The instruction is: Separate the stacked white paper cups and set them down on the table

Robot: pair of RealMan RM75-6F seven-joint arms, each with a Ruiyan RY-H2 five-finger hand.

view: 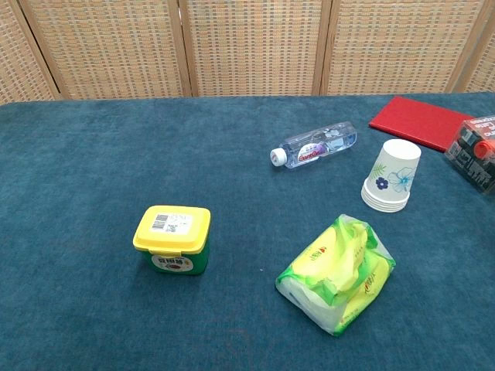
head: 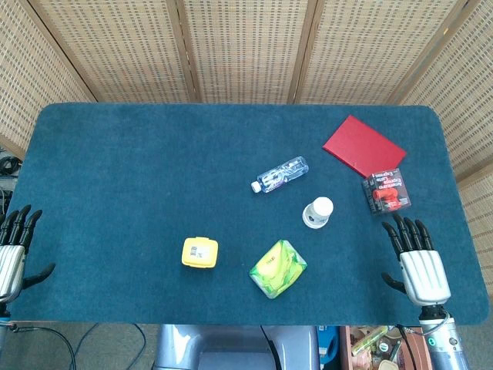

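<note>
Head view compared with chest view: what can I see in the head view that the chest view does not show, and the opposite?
Only the head view shows the two hands, the left hand and the right hand, both open and held raised over the table's near corners. It also shows the whole red book.

Only the chest view shows the flower print on the cup stack and that it stands upside down, with several rims at the bottom.

Both show the water bottle, the yellow box, the green packet, and the blue table.

Left hand [head: 14, 250] cut by head view's left edge, far left of the paper cups [head: 317, 212]. Black-red package [view: 478, 151] right of the cups is clipped in chest view. Bottle [head: 279, 174] label unreadable.
</note>
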